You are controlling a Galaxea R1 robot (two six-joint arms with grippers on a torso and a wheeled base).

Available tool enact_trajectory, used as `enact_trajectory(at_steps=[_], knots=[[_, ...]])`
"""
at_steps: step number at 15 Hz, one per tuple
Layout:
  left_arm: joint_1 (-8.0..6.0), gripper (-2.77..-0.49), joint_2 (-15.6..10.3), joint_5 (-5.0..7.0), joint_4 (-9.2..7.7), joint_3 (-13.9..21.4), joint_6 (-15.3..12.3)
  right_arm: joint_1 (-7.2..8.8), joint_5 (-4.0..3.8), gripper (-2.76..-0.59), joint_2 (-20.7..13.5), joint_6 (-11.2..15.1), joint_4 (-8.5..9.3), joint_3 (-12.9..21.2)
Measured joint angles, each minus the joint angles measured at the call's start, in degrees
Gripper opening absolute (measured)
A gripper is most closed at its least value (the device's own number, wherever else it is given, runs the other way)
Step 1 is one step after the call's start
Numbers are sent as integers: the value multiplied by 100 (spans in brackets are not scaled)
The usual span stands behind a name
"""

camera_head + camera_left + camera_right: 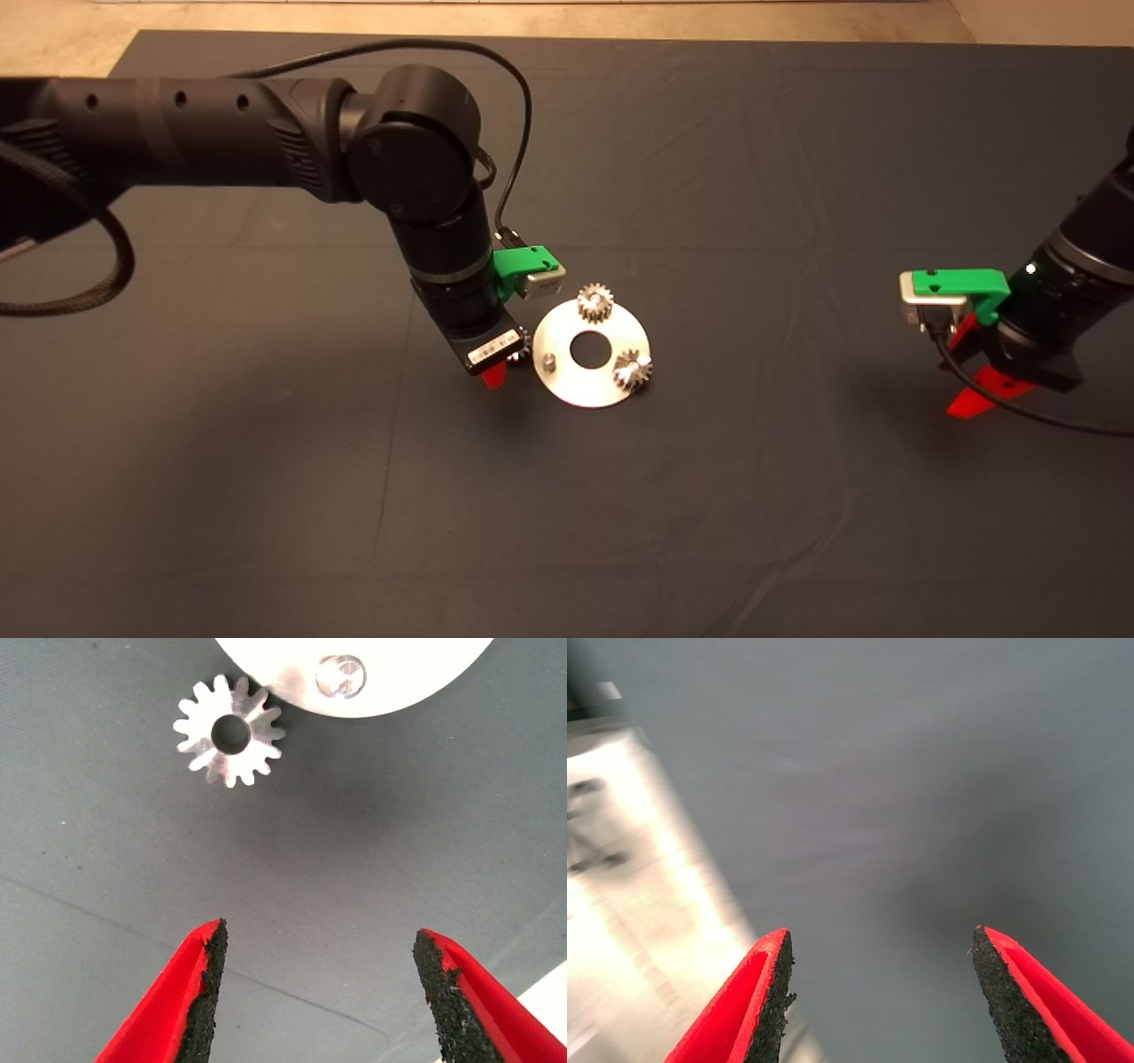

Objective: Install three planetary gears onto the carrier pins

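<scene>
1. The left arm [266, 133] reaches in from the upper left of the head view, bends at a bulky black elbow joint and points steeply down, ending just left of the silver disc [592, 377] at frame centre.
2. The left gripper [317, 992] hangs above bare mat, jaws spread apart and holding nothing; its red fingers carry rough black pads [211, 992].
3. 1 loose gear [229, 730], bright and toothed with a round bore, lies flat on the mat against the disc's rim, near the bare pin [341, 676].
4. 2 gears sit on the disc: 1 at its top edge [596, 302], 1 at its right edge [633, 369].
5. The right gripper [879, 992] moves quickly at the right edge over the dark mat [797, 221], released and empty.
</scene>
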Motion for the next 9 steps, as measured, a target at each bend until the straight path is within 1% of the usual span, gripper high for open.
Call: enact_trajectory(at_steps=[1, 3, 4, 5, 6, 7, 8, 9], knots=[[-15, -180, 16, -5, 0, 0, 15, 14, -1, -188, 0, 75, 186, 253], [-46, -180, 29, 2, 0, 0, 43, 74, 36, -188, -50, 235, 366, 847], [-57, -180, 24, 0, 0, 0, 61, 94, 71, -188, -137, 339, 410, 1191], [-59, -180, 24, 2, 4, -17, 86, 94, 129, -188, -210, 436, 447, 1506], [-59, -180, 27, 0, 4, -22, 152, 94, 273, -188, -287, 604, 529, 1923], [-61, -180, 32, -5, 17, -27, 239, 92, 379, -188, -345, 754, 586, 2170], [-61, -180, 29, -6, 29, -28, 290, 94, 491, -188, -430, 862, 645, 2320], [-61, -180, 25, 2, 55, -55, 367, 98, 512, -188, -466, 887, 659, 2345]])
